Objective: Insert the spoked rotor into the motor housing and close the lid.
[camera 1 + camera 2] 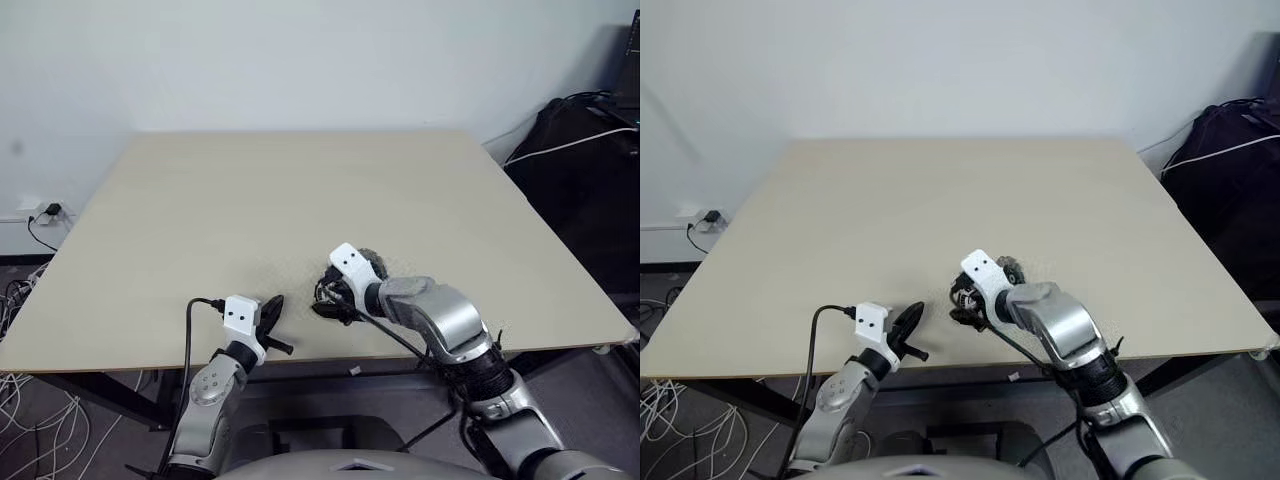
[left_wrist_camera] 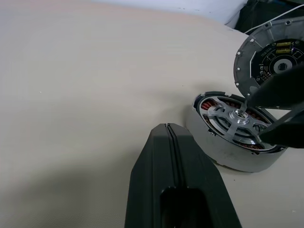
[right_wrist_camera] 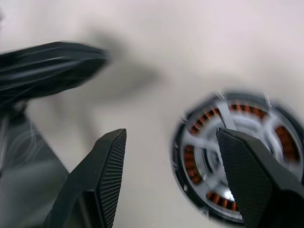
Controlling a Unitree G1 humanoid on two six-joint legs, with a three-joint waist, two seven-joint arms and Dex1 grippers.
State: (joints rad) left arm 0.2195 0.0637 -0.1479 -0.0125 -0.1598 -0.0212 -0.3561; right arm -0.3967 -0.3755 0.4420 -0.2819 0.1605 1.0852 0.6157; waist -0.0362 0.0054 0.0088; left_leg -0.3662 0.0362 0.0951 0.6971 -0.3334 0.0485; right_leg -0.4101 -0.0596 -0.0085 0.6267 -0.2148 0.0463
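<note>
The motor housing (image 2: 223,154) lies on the table (image 1: 300,180) near its front edge, its copper-brown windings showing under the silver spoked rotor (image 2: 236,118) seated inside it. The lid (image 2: 266,52) stands tilted on edge just beyond the housing, its inner face visible; what props it up I cannot tell. My right gripper (image 3: 172,135) hovers open over the housing (image 3: 237,156), one finger (image 3: 251,175) above the rotor and the other finger (image 3: 107,175) beside it over bare table, holding nothing. My left gripper (image 2: 166,127) rests shut and empty a short way left of the housing, near the table edge (image 1: 271,310).
The table's front edge runs just below both grippers. A dark bag (image 1: 590,160) with a white cable sits right of the table. Loose cables (image 1: 25,400) and a wall socket (image 1: 45,212) lie at the left on the floor side.
</note>
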